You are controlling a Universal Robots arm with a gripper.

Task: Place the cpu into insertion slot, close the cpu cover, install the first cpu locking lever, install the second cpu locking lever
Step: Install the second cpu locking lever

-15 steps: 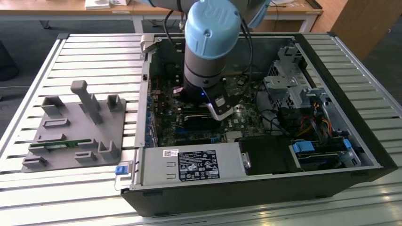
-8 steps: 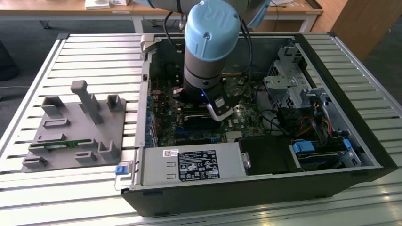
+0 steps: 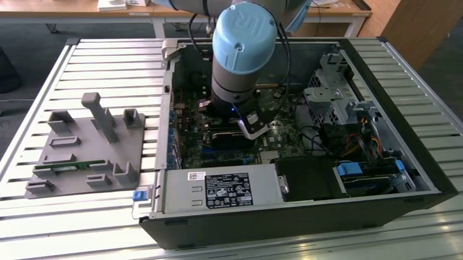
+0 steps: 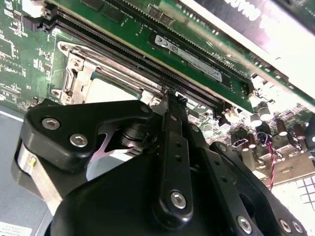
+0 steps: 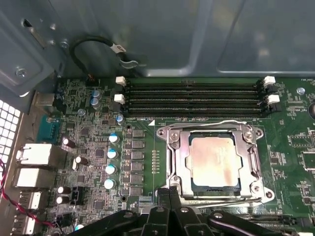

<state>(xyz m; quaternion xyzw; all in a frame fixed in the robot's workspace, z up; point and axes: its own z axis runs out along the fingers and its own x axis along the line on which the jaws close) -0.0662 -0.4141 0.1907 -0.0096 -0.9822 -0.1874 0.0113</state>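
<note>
In the lower centre of the first wrist view, the black-fingered gripper hung just at the near edge of the square black insertion slot with its silver metal rim, set in the green circuit board. The fingers looked pressed together with nothing between them, tips at or near a thin wire lever running along that edge; whether they touched it could not be told. The flat square cpu with its dull silvery-tan top already lay inside the slot, and the thin silver cpu cover frame sat down around it, its window showing the chip. In the exterior view, the arm's blue-capped wrist reached down into the open black computer case, centre of frame. In the second wrist view, the gripper stood close to the black memory slots.

The risk, as I judged it, was the tips slipping off so slender a lever, or pushing it sideways into the board; a lever missing its hook would leave the cover unclamped.
</note>
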